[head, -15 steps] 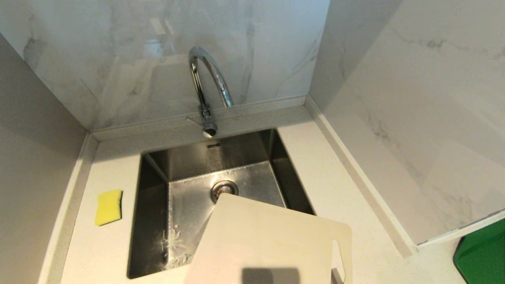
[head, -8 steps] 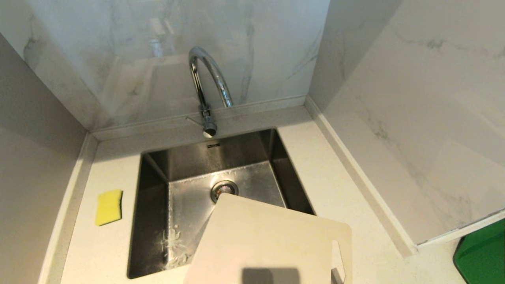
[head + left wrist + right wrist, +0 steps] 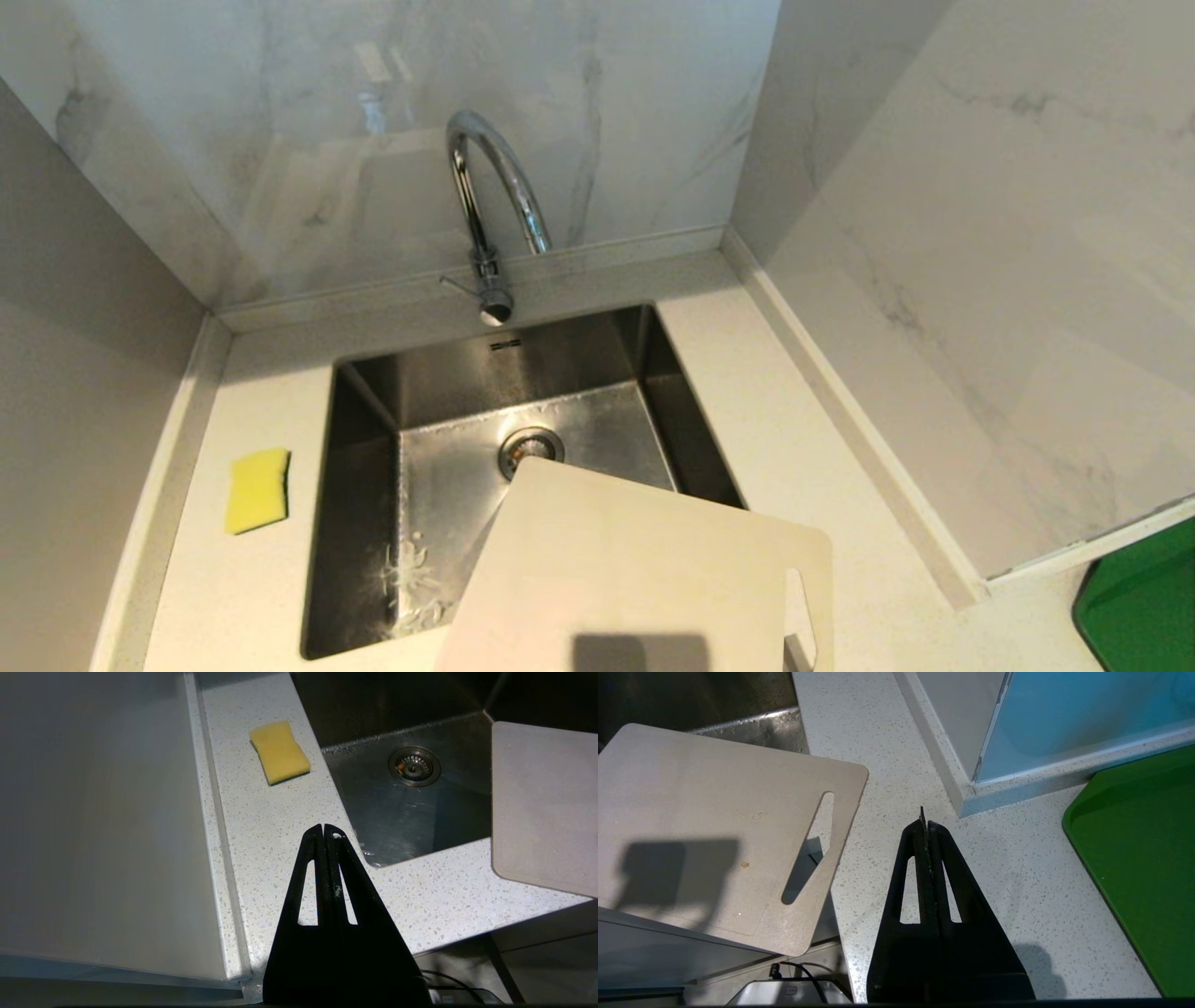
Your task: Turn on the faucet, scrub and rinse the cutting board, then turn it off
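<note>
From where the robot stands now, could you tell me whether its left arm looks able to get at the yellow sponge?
Probably yes. The sponge lies on bare countertop beside the sink, ahead of the shut left gripper, and nothing stands between them. The cutting board sits across the sink, out of the way.

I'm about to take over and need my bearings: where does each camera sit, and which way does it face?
Head view: high up, looking down at the sink, faucet and cutting board; no arm shows.
Left wrist view: behind the shut left claw, facing the countertop, sponge and drain.
Right wrist view: behind the shut right claw, facing the countertop and green board.
All three share the cutting board.
</note>
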`<state>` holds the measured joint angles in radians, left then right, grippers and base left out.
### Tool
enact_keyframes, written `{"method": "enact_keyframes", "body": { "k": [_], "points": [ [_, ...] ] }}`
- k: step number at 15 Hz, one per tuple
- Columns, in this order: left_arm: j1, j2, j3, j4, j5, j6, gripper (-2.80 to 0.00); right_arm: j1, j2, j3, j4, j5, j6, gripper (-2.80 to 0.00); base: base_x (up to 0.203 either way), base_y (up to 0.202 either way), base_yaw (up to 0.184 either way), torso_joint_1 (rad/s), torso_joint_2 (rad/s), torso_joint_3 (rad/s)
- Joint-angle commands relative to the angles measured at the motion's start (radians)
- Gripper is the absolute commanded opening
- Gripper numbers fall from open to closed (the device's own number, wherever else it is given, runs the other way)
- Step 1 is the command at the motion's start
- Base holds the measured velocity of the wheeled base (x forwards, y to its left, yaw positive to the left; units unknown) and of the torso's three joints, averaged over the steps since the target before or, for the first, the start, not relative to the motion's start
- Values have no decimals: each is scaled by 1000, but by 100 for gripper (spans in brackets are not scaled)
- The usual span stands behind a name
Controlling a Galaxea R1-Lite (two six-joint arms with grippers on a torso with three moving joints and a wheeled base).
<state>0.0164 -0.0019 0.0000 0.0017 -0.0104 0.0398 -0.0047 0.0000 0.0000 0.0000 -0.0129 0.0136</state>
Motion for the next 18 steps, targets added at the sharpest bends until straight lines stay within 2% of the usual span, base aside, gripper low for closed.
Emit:
{"method": "enact_keyframes", "body": {
  "k": [1, 18],
  "points": [
    [0, -3, 2, 0, 0, 0, -280, 0, 0, 0, 0, -1, 0, -280, 0, 0, 0, 0, 0, 0],
    [0, -3, 2, 0, 0, 0, -280, 0, 0, 0, -5, -2, 25, -280, 0, 0, 0, 0, 0, 0]
  ]
}}
